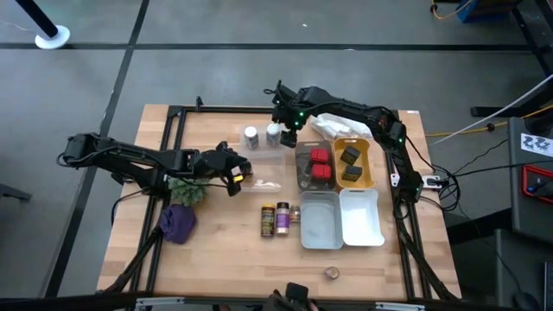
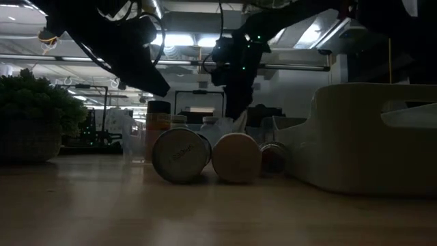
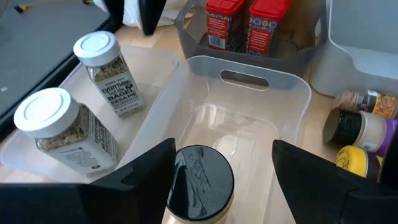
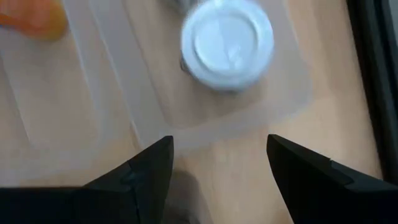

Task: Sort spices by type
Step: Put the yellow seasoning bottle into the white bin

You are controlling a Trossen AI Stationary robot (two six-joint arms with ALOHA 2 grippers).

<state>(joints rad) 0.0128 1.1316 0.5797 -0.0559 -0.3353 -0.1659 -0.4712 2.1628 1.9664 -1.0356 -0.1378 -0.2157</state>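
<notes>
Left wrist view: left claw (image 3: 221, 180) is open over a dark-capped jar (image 3: 198, 186) in a clear tray (image 3: 249, 118). Right claw (image 4: 217, 168) is spread beside a white-capped jar (image 4: 227, 40) in a clear tray.

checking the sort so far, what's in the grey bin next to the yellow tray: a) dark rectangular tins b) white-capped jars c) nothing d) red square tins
d: the high view shows red square tins in the grey bin, while the dark tins sit in the yellow tray and the white-capped jars stand apart.
</notes>
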